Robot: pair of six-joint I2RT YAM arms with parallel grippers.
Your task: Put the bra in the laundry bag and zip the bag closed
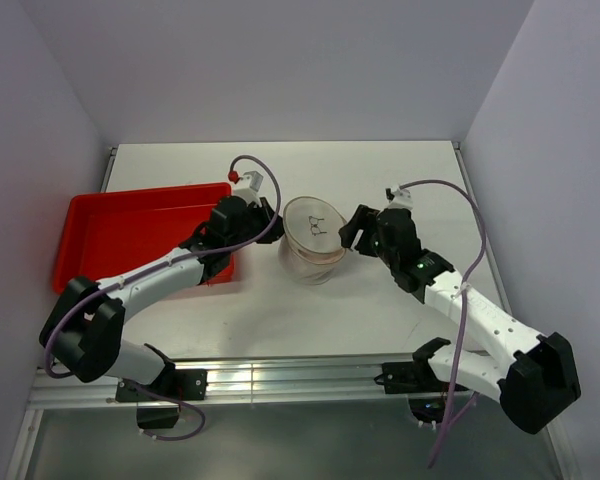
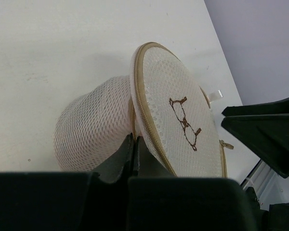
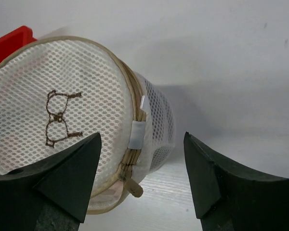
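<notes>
Find the small drum-shaped laundry bag of whitish mesh point(image 1: 313, 243) tilted mid-table point(image 1: 380, 170), between both arms and near the red plastic tray point(image 1: 110, 235). Note the left fingers point(image 2: 116, 162) pressed shut at its tan zipper rim point(image 2: 145, 113), seemingly pinching mesh; use that as the anchor. Lower the wide-spread right fingers point(image 3: 72, 178) around the small tan zipper pull point(image 3: 131, 186), clamp squarely, then draw along the rim without dragging the bag. No telling whether the bra is inside.
</notes>
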